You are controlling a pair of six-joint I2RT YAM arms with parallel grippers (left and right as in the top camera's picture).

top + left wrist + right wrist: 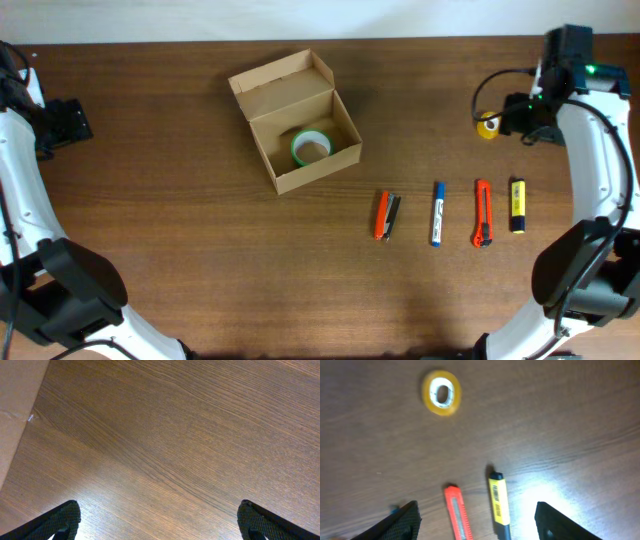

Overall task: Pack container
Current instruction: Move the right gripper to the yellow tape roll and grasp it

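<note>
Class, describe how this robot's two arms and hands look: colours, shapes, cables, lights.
The left arm and right arm have smooth white links joined by bulky black joints. The left hand and right hand each end in two black fingers. A thin black cable loops beside the right wrist, near a small green light.

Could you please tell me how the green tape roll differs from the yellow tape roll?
The green tape roll lies inside the container; the yellow tape roll lies out on the table. The green roll looks wider than the yellow one. Both lie flat, hole upward.
</note>
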